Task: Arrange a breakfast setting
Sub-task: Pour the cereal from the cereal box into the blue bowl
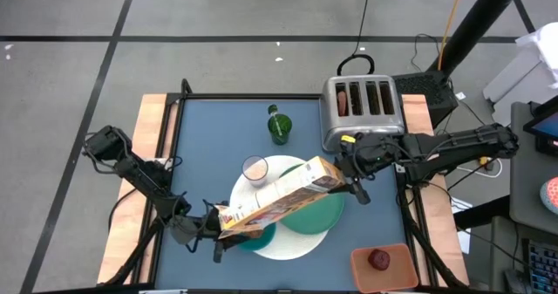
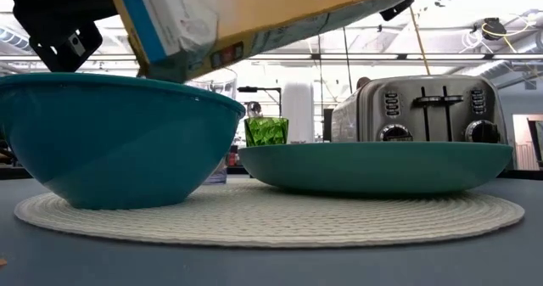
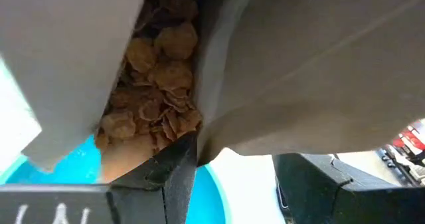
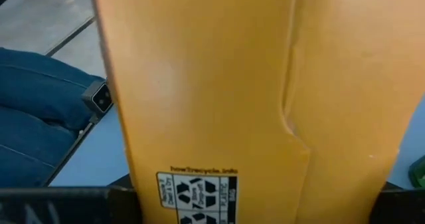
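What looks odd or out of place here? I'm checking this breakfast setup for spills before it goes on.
No spill shows. The one oddity is the cereal box, held tilted between the left gripper and right gripper, open end down over the teal bowl, flakes crowding its mouth. The green plate and green cup sit upright.

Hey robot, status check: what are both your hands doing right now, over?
Both grippers on the cereal box: left gripper at the open end, right gripper at the base. Box tilted over teal bowl, flakes at the mouth. Nothing in the way.
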Motion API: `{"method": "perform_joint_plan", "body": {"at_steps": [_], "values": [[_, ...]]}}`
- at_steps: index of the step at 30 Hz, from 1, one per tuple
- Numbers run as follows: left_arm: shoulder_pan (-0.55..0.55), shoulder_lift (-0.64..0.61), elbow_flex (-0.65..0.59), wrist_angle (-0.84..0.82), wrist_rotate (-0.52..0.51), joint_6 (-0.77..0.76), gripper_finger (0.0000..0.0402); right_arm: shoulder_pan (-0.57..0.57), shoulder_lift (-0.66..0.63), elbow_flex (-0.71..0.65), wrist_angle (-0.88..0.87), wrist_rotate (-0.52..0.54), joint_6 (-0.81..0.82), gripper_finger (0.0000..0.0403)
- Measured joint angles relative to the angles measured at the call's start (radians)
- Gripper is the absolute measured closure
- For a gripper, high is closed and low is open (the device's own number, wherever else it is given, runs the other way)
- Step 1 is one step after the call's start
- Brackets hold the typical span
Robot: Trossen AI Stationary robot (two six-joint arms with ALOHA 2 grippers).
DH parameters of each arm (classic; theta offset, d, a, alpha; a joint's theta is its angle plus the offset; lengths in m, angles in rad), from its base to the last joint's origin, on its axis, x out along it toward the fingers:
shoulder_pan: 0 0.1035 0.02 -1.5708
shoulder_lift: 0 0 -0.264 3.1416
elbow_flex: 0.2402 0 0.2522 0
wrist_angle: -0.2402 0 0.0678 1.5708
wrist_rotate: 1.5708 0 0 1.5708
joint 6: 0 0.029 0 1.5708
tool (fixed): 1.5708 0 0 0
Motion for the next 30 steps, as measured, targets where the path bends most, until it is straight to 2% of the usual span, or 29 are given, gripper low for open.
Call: {"method": "perform_joint_plan", "body": {"at_steps": [8, 30], "values": [[-0.001, 0.000, 0.000, -0.004, 0.001, 0.000, 0.0204, 0.000, 0.002, 0.001, -0.031, 0.006, -0.001, 0.0204], [0.001, 0.000, 0.000, -0.001, -0.007, 0.000, 0.0204, 0.001, 0.000, 0.000, 0.017, 0.098, -0.031, 0.0204]]}}
